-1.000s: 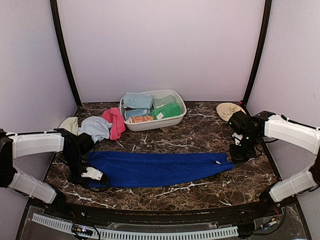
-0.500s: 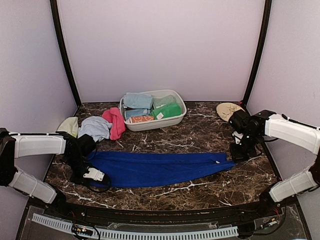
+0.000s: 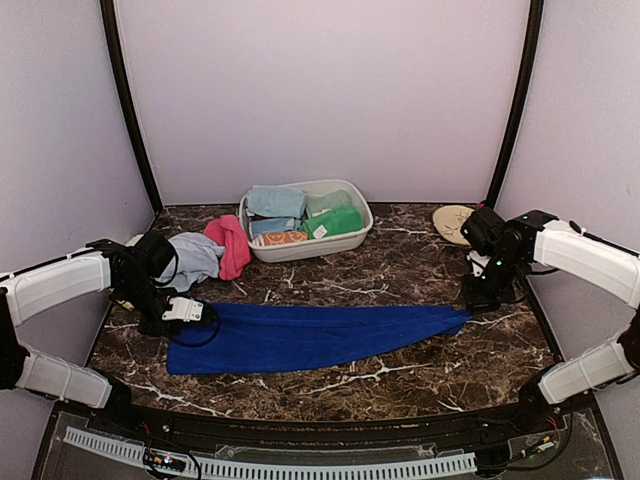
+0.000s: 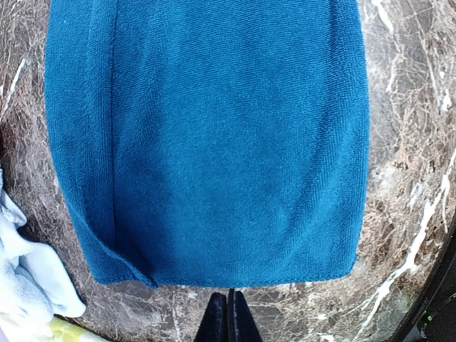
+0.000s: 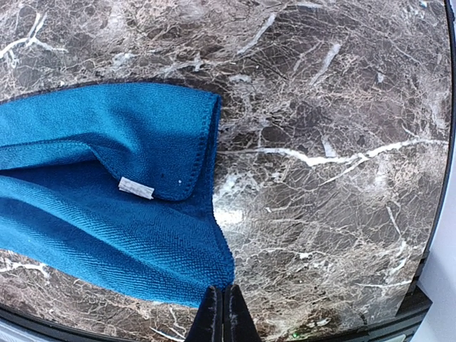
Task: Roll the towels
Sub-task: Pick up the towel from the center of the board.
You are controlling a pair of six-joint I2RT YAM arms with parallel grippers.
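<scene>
the long royal blue terry towel (image 3: 310, 338) is spread flat, lengthwise, along the dark marbled tabletop (image 3: 400, 265). the left claw (image 4: 229, 317) is seen closed and empty just off its left hem; the right claw (image 5: 223, 310) is closed on its right corner.
</scene>
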